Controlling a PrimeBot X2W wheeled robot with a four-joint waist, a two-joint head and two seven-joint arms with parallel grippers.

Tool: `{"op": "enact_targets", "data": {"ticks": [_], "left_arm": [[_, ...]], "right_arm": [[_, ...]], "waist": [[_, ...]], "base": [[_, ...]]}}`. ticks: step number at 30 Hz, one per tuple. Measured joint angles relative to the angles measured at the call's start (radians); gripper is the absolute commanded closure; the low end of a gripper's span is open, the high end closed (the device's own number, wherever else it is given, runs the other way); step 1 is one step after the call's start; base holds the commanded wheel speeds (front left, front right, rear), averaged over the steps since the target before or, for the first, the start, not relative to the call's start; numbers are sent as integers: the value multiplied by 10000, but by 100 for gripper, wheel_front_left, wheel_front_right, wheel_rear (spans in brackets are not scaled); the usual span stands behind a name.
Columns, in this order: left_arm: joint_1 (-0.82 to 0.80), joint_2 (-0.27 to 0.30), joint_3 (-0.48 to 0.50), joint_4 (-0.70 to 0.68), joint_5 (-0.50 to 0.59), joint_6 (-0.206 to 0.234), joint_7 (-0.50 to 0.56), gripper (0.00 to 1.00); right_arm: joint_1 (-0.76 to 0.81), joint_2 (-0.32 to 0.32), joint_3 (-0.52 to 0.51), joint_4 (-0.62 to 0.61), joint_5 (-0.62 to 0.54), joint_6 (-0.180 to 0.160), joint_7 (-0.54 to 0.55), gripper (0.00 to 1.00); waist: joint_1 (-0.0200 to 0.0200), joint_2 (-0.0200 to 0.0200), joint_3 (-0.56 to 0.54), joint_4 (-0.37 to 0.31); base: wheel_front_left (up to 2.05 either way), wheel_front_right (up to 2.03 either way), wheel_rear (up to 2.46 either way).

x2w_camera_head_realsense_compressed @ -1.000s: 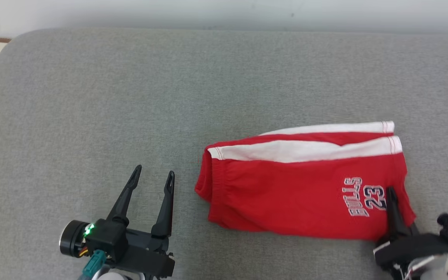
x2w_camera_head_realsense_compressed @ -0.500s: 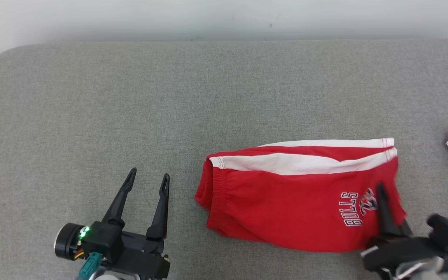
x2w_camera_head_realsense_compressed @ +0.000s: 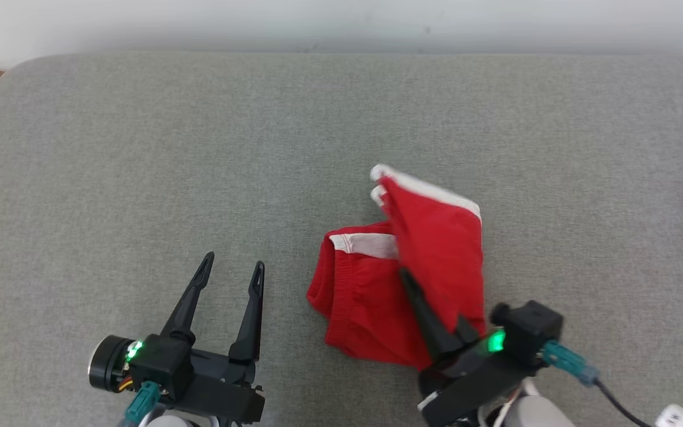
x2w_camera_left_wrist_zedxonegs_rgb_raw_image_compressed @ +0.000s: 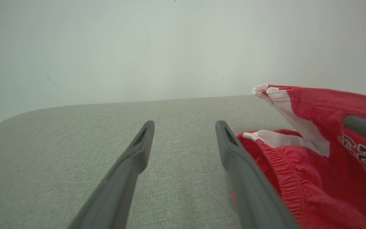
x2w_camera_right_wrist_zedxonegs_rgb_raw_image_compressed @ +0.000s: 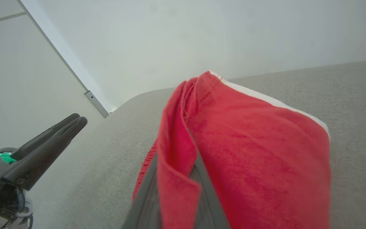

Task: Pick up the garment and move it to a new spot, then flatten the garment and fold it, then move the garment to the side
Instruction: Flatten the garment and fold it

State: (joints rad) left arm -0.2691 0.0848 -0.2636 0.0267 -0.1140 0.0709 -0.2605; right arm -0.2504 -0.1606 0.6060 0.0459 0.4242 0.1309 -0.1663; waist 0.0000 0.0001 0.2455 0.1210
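"Head view: which step are we on?"
"The fold, I'd judge. The right gripper (x2w_camera_head_realsense_compressed: 414, 287) is clamped on the leg end of the red garment (x2w_camera_head_realsense_compressed: 442, 249), which is raised and doubled over toward the waistband. The waistband half lies on the grey cushion (x2w_camera_head_realsense_compressed: 199, 148)."
"And the left gripper (x2w_camera_head_realsense_compressed: 235, 261)?"
"Fingers spread, holding nothing, near the waistband."
"Next move?"
"Probably lay the lifted half down in 1 smooth pass, edges matched, then let go. A skewed drop could bunch the fold."
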Motion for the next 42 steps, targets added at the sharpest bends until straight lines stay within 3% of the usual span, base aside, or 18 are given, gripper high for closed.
{"op": "enact_targets", "data": {"ticks": [9, 10, 11, 12, 20, 29, 33, 42], "left_arm": [[-35, -35, -13, -31, 0, 42, 0, 0], [-38, -40, -15, -27, 0, 44, 0, 0], [-46, -44, -17, -27, 0, 46, 0, 0], [-58, -48, -17, -25, 0, 58, 0, 0], [-80, -52, 56, -33, 2, 71, 0, 0], [-57, 8, 222, -67, 6, 98, 0, 0], [14, 61, 284, -92, 23, 117, 0, 0], [190, 255, 456, -213, 178, 257, 0, 0]], "right_arm": [[-819, 136, 1342, 1365, 476, -2, -98, 100], [-904, 146, 1457, 1546, 529, -2, -44, 76], [-987, 132, 1609, 1657, 533, -4, -17, 12], [-1067, 136, 1793, 1726, 596, -4, 0, 0], [-1272, -123, 2754, 1687, 535, -4, -29, 0], [-856, -951, 3402, -48, 786, -2, 297, 0], [-466, -1126, 2663, -815, 890, -4, 171, 0], [502, -924, -915, -1532, 46, -4, -104, 0]], "waist": [[0, 0, 190, 174], [0, 0, 208, 181], [0, 0, 223, 188], [0, 0, 239, 193], [0, 0, 248, 135], [0, 0, 67, -32], [0, 0, -42, -139], [0, 0, -454, -314]], "base": [[0, 0, 0], [0, 0, 0], [0, 0, 0], [0, 0, 0], [0, 0, 0], [0, 0, 0], [0, 0, 0], [0, 0, 0]]}}
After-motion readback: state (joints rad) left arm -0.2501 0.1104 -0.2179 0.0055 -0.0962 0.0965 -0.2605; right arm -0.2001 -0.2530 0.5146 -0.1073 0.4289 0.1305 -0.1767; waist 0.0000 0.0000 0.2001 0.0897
